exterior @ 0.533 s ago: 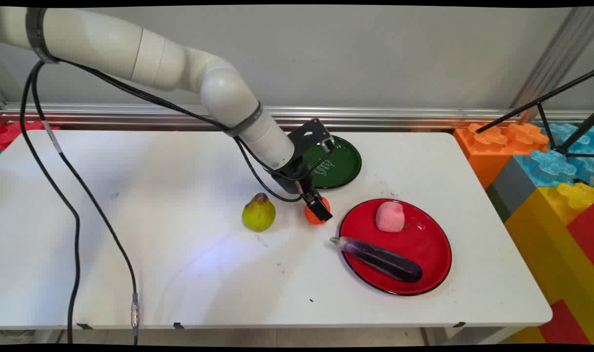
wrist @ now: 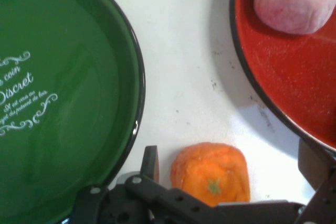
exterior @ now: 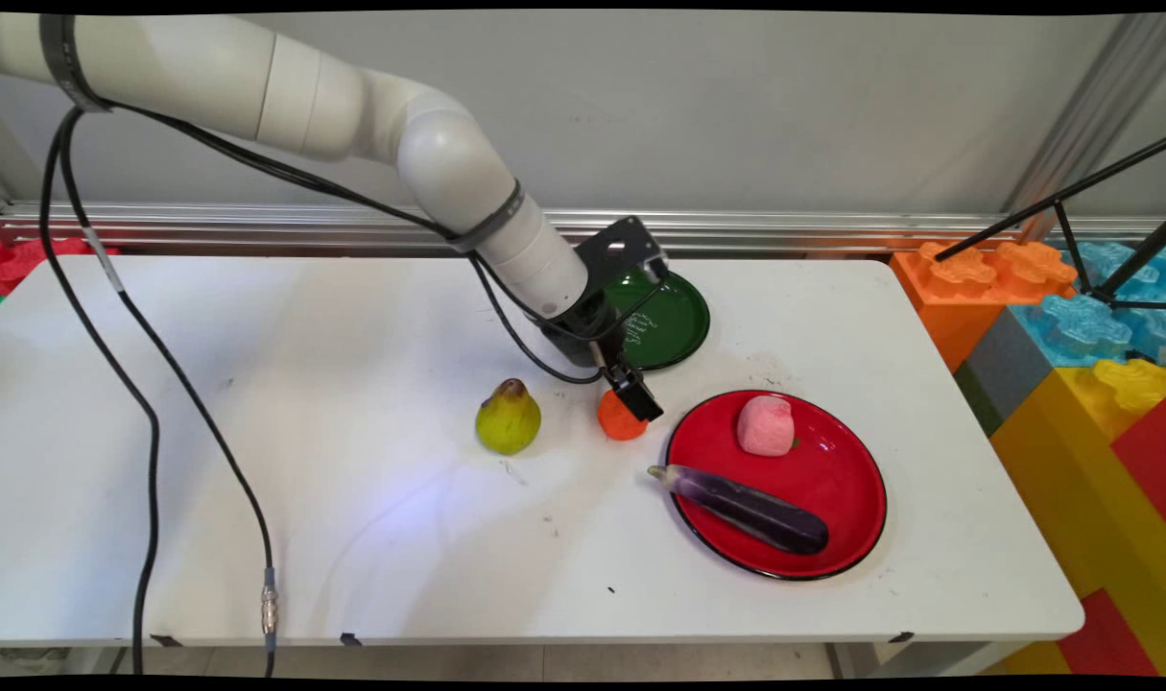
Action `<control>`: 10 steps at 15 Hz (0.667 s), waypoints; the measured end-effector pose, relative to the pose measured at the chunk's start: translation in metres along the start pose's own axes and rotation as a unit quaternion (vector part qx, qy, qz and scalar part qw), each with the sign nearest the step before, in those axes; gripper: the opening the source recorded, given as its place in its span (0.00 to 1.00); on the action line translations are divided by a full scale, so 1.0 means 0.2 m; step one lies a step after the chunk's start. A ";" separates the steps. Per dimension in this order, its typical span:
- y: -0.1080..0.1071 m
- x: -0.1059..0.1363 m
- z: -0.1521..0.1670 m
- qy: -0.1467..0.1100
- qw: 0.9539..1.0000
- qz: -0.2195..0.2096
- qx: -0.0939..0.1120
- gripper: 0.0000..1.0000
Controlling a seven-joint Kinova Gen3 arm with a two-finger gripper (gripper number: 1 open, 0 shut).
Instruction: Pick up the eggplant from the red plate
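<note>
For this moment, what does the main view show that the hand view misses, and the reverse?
Main view only: the pear, the eggplant on the red plate, and the arm with its cables. Hand view only: both tool fingers standing apart on either side of the orange. Both show the orange, both plates and the pink fruit.

White table (exterior: 256,403) fills centre of frame. Grey wall (exterior: 736,106) across top, metal rail (exterior: 784,228) along its base. Giant coloured building blocks (exterior: 1072,326) at right; black tripod (exterior: 1072,206) upper right.
</note>
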 end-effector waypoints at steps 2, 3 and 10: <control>0.02 0.04 -0.03 0.000 1.000 0.009 0.000 1.00; 0.03 0.06 -0.04 0.000 1.000 0.015 0.000 1.00; 0.15 0.21 -0.14 -0.010 0.996 0.085 -0.028 1.00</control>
